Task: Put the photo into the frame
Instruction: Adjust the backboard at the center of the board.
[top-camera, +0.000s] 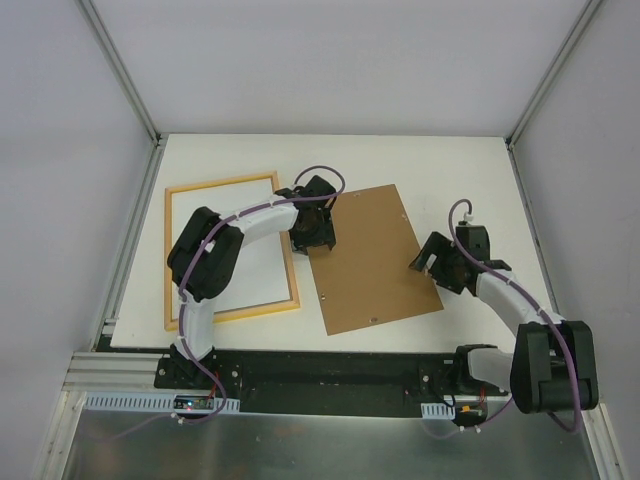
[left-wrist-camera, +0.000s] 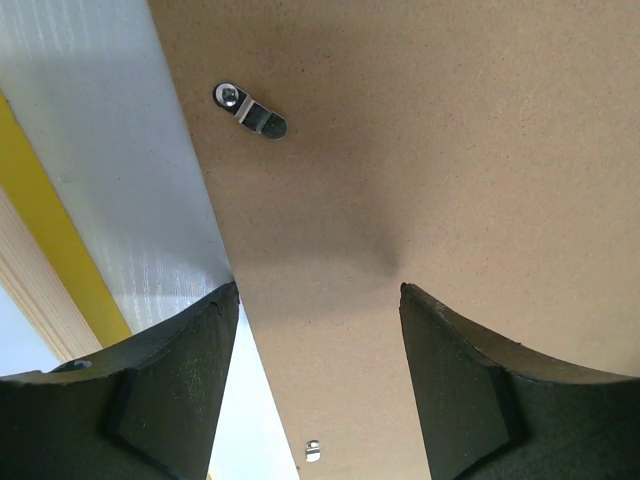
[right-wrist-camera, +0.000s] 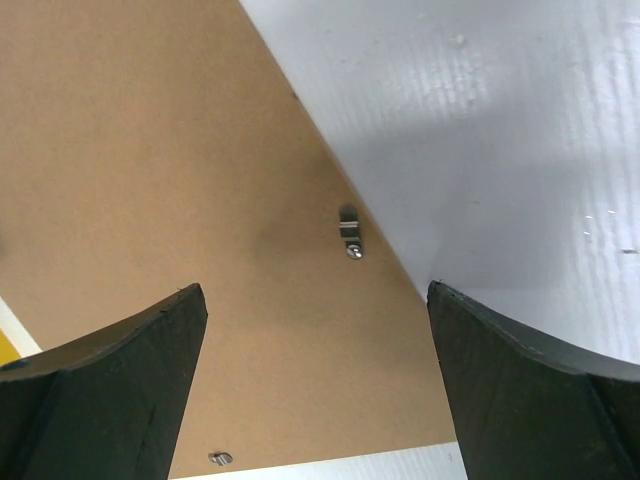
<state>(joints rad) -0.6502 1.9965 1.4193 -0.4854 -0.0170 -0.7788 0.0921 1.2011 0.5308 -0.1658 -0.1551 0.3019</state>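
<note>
frame and photo at left, both grippers open at panel

the frame (top-camera: 168, 260) is seen back up on the left of the table (top-camera: 450, 170), long axis running roughly near to far. the photo (top-camera: 255, 275) is laid inside it, white side up, along the same axis. the panel (top-camera: 370, 265) lies just beside, far end leaning left. the left gripper (top-camera: 315, 235) is held partly open over the panel's far left corner, nothing grasped. the right gripper (top-camera: 428, 262) is spread open at the panel's right edge, also empty.
</note>
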